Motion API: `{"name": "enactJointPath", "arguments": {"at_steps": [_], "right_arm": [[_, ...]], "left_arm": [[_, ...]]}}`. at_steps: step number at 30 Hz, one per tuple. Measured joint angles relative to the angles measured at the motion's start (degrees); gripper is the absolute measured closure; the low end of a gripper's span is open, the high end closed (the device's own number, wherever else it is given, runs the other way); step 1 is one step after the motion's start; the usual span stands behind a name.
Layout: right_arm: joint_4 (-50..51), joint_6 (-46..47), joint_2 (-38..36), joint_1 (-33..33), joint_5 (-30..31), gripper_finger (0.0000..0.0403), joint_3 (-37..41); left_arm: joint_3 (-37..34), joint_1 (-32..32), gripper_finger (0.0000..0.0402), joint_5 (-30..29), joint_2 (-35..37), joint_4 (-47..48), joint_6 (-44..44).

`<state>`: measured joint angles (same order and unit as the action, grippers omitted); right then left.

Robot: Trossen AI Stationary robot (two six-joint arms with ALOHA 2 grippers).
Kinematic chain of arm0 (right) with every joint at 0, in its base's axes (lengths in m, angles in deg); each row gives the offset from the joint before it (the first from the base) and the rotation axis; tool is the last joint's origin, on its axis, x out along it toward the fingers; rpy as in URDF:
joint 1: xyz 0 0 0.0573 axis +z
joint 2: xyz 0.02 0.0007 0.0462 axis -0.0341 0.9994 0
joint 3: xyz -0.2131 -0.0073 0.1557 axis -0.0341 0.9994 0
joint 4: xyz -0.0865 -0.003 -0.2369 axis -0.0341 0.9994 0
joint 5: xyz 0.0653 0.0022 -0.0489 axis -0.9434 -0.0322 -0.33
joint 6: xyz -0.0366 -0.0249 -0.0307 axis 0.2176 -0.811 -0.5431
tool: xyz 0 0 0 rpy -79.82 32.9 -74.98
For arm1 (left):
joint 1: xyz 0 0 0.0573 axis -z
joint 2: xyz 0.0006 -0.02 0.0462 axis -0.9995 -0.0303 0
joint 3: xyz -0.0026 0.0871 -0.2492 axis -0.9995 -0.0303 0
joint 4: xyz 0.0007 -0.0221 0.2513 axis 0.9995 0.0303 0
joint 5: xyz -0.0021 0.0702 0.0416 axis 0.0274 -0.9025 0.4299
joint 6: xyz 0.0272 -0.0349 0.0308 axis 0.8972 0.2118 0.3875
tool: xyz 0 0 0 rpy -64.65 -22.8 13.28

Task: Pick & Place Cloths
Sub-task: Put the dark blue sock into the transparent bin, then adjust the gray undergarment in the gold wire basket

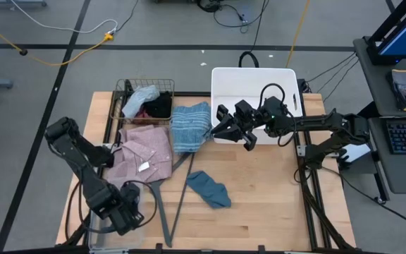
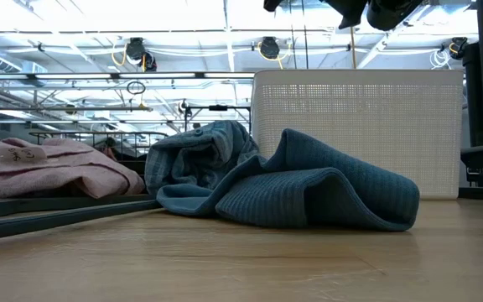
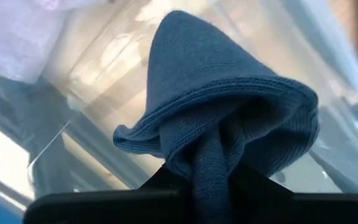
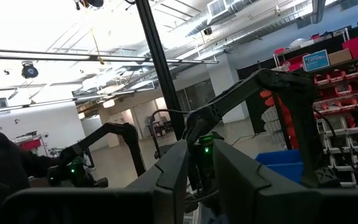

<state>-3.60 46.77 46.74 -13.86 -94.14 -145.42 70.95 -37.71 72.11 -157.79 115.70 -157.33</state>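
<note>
My left gripper [image 1: 127, 215] points down over a clear plastic bin [image 1: 99, 236] at the table's near left corner, shut on a blue knit cloth [image 3: 229, 93]; in the high view the arm hides that cloth. A teal cloth [image 1: 208, 188] lies crumpled mid-table. A pink checked shirt [image 1: 145, 156] and a blue striped towel [image 1: 189, 127] lie flat by a wire basket [image 1: 127, 86] holding more cloths. My right gripper [image 1: 220, 127] hovers at the near left corner of the white bin [image 1: 252, 81], raised and tilted upward, slightly open on nothing. My left gripper pinches a gathered fold of the blue knit cloth [image 3: 209, 165] between its two fingers, coming from above and pointing down. The cloth hangs bunched below the fingers, its hemmed edge flaring out, above the clear bin's floor [image 3: 104, 74].
A grey clothes hanger [image 1: 162, 204] lies on the wood beside the pink shirt, reaching the near edge. In the low view the teal cloth [image 2: 309, 189] sits in front of the white bin [image 2: 359, 134]. Bare wood lies at the near right [image 1: 259, 219].
</note>
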Motion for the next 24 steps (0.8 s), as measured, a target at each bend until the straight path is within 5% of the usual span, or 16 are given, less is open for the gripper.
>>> {"name": "enactJointPath", "arguments": {"at_steps": [6, 14, 24], "right_arm": [[0.0, 0.0, 0.0, 0.0, 0.0, 0.033, 0.0], [0.0, 0.0, 0.0, 0.0, 0.0, 0.033, 0.0], [0.0, 0.0, 0.0, 0.0, 0.0, 0.033, 0.0]], "left_arm": [[0.0, 1.0, 0.0352, -0.5, 0.0, 3.0, -3.1], [0.0, 0.9, 0.025, -4.1, 0.0, 2.3, -2.9], [1.0, 0.2, 0.0165, 4.5, 2.2, 2.2, -1.6]]}}
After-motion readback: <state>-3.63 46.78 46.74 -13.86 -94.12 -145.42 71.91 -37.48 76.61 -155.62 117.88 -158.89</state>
